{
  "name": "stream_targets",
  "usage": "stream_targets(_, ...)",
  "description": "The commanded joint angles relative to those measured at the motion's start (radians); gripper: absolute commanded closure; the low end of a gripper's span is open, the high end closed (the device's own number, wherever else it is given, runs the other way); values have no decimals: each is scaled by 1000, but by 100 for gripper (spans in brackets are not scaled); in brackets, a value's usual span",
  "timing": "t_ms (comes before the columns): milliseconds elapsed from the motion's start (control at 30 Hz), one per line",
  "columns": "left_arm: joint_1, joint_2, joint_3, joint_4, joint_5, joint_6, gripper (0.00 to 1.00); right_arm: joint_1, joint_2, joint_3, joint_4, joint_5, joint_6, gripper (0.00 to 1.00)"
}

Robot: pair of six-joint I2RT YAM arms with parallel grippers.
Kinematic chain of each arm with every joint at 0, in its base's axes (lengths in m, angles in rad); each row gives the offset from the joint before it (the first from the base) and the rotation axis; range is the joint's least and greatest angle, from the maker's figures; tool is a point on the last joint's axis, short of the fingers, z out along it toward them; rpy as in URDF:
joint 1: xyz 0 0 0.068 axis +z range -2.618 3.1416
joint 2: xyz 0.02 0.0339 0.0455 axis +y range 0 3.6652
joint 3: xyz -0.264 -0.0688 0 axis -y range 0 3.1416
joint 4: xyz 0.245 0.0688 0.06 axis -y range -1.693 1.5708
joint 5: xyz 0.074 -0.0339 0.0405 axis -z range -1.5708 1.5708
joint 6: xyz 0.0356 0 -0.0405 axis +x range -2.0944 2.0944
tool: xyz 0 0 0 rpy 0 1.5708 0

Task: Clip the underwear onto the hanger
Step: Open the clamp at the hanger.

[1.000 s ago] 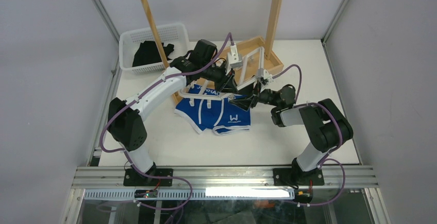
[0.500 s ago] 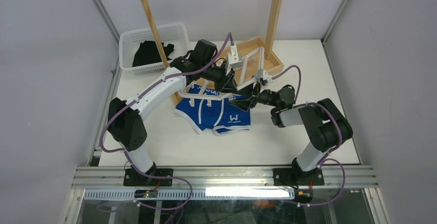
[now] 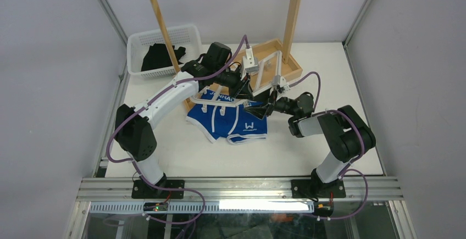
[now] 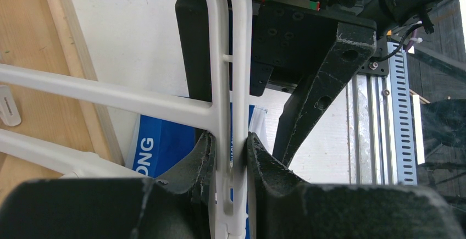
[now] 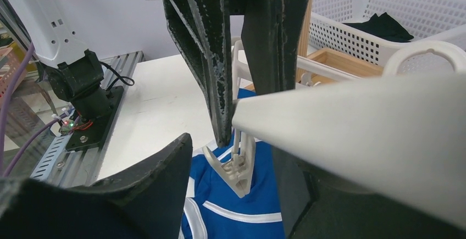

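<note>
My left fingers [image 4: 229, 151] are clenched on the white hanger [image 3: 265, 64], pinching two of its bars, unchanged from a second ago. The right fingers [image 5: 233, 152] are spread, and I think they grasp nothing, though a bar blocks one. That wrist has stayed in place. A clip [image 5: 237, 168] dangles between them. The blue underwear [image 3: 228, 121] lies flat on the bench [image 3: 181, 151], centre frame.
</note>
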Motion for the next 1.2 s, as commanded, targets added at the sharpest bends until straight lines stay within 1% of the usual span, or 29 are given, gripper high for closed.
stream_targets(0, 9, -47, 15, 88, -1, 36, 100, 12, -11, 5, 123, 11, -18, 44)
stream_targets(133, 9, -47, 14, 88, -3, 37, 100, 12, -8, 6, 123, 8, -17, 49)
stream_targets(333, 9, -45, 14, 88, -3, 38, 100, 12, -5, 7, 123, 5, -14, 54)
stream_targets(400, 9, -47, 14, 88, -4, 38, 100, 12, -5, 9, 123, 3, -12, 59)
stream_targets(467, 9, -47, 14, 88, -6, 38, 100, 12, -5, 9, 124, 2, -11, 66)
stream_targets(667, 9, -48, 14, 88, -7, 38, 100, 12, -9, 4, 123, 4, -4, 94)
stream_targets(700, 9, -49, 13, 88, -7, 38, 100, 12, -10, 4, 123, 4, -1, 97)
stream_targets(800, 9, -49, 13, 88, -7, 37, 100, 12, -16, -2, 123, 14, 7, 100)
stream_targets(933, 9, -47, 14, 88, -6, 36, 100, 12, -31, -12, 117, 43, 17, 100)
stream_targets(1033, 9, -46, 16, 88, -1, 32, 100, 12, -47, -12, 79, 55, 14, 100)
stream_targets(1067, 9, -45, 17, 88, 2, 30, 98, 12, -54, -12, 65, 55, 13, 100)
stream_targets(1100, 9, -46, 20, 89, 9, 25, 88, 12, -58, -12, 55, 56, 10, 100)
stream_targets(1167, 9, -53, 23, 96, 36, 16, 74, 12, -69, -10, 36, 57, 3, 100)
